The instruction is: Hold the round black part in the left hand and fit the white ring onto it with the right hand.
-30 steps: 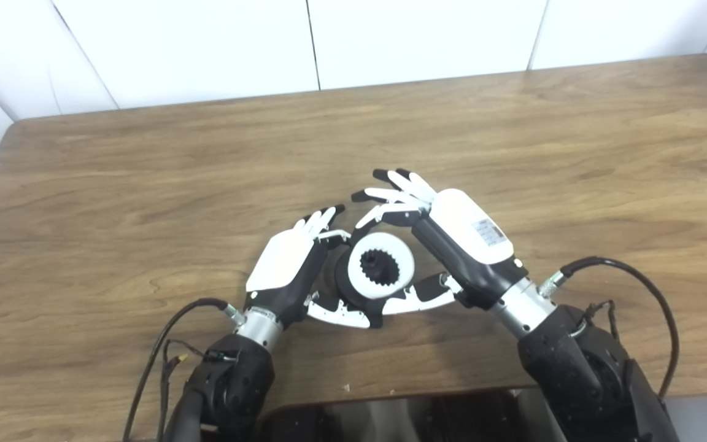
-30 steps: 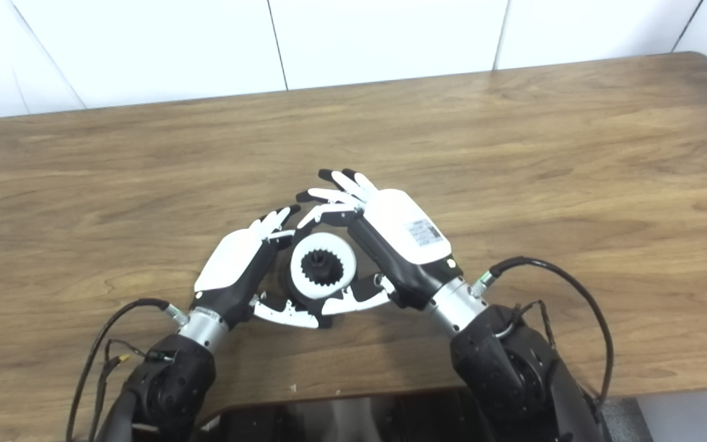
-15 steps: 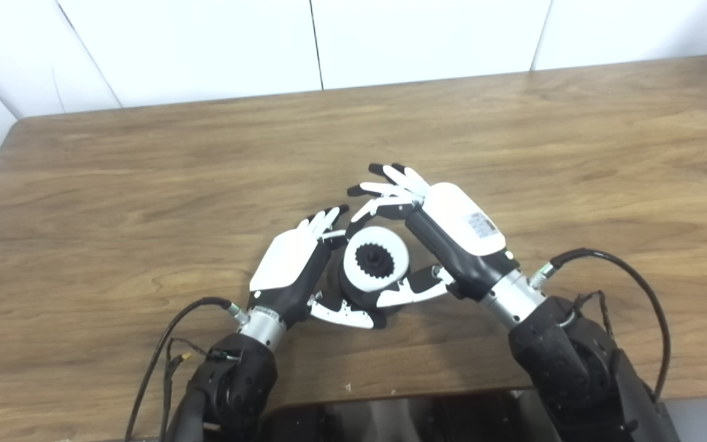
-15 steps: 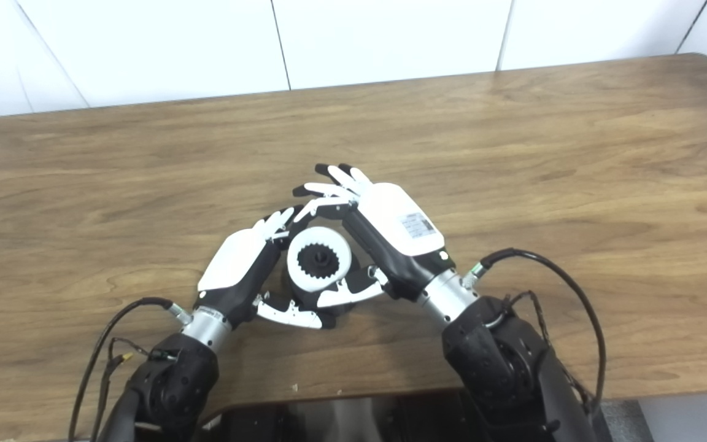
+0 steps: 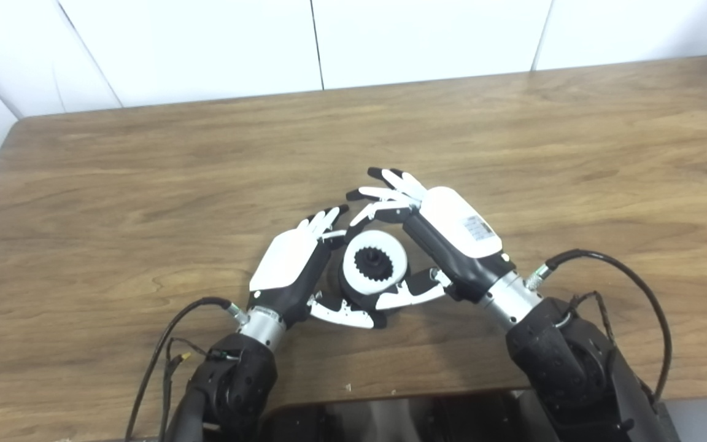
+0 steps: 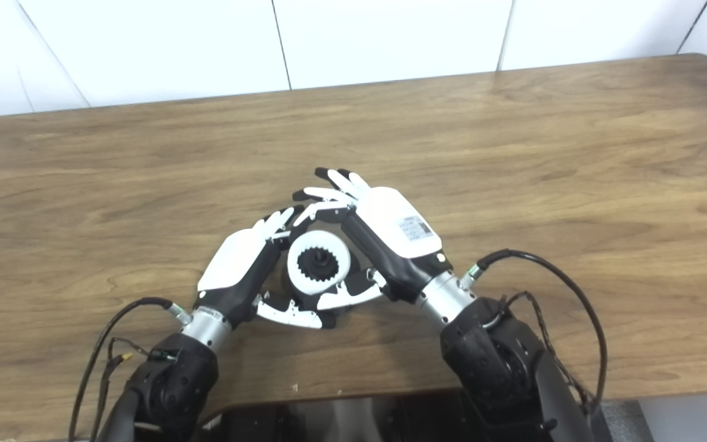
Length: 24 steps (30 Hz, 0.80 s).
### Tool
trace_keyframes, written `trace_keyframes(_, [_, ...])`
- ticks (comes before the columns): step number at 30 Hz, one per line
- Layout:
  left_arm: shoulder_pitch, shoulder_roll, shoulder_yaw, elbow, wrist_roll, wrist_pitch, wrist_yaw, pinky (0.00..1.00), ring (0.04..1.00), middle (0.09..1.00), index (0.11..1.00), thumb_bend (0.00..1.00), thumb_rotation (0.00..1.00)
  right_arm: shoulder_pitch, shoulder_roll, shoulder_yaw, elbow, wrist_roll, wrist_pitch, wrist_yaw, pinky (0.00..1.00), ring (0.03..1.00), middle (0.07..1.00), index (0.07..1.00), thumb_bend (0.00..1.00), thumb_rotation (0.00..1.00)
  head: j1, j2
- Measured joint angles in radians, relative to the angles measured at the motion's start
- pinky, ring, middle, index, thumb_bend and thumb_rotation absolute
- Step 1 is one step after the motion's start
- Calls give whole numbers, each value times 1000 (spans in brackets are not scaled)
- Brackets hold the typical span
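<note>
White ring [image 5: 373, 267] above black part [image 5: 358, 302] — between both hands.

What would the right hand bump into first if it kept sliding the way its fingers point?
Probably nothing: the right hand points up-left past the white ring, and only bare table shows ahead. Its fingers pass near the left hand fingertips; depth is unclear.

Centre of the frame for me: the ring [image 5: 373, 266] is held just above the part [image 5: 353, 293], the part's hub showing through the ring's toothed hole. My left hand [image 5: 289, 265] is just left of the pair, my right hand [image 5: 452, 230] to the right and above. Both thumbs reach in below the ring, lower centre. All of it's over the table [image 5: 145, 184]; I can't tell whether the part touches it.
</note>
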Motion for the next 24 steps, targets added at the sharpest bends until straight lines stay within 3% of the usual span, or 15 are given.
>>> trace_keyframes(24, [0,1,1,-8,4,7,-9,1000,1000,1000,610,1000,362,-6,8,-13,71,-1,-8,-20,1000,957,831,483,519,145,2,9])
